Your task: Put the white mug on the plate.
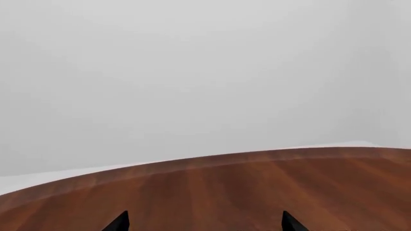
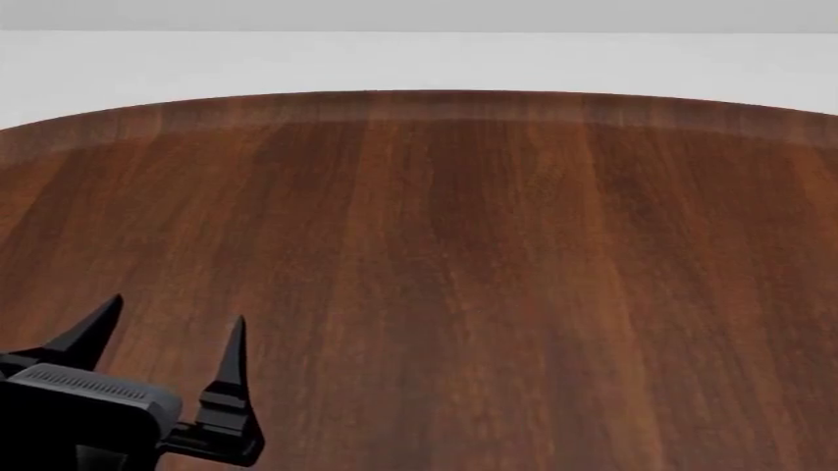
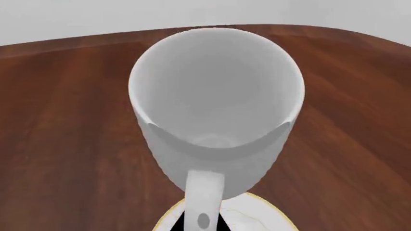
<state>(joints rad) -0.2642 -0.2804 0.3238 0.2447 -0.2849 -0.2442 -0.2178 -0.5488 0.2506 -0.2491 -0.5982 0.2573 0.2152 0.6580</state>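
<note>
The white mug (image 3: 215, 96) fills the right wrist view, seen from above, its loop handle (image 3: 204, 192) pointing at the camera. Under its base shows part of the plate (image 3: 260, 215), white with a thin gold rim. I cannot tell whether the mug touches the plate or hangs just over it. Dark jaws of my right gripper (image 3: 204, 222) hug both sides of the handle, shut on it. My left gripper (image 2: 175, 316) stands open and empty over the wood at the lower left of the head view. Mug, plate and right gripper are outside the head view.
A round, dark brown wooden table (image 2: 497, 255) spans the head view, its curved far edge (image 2: 419, 98) against a pale floor. The left wrist view shows the table edge (image 1: 205, 161), a grey wall behind it and the left gripper (image 1: 204, 220) tips.
</note>
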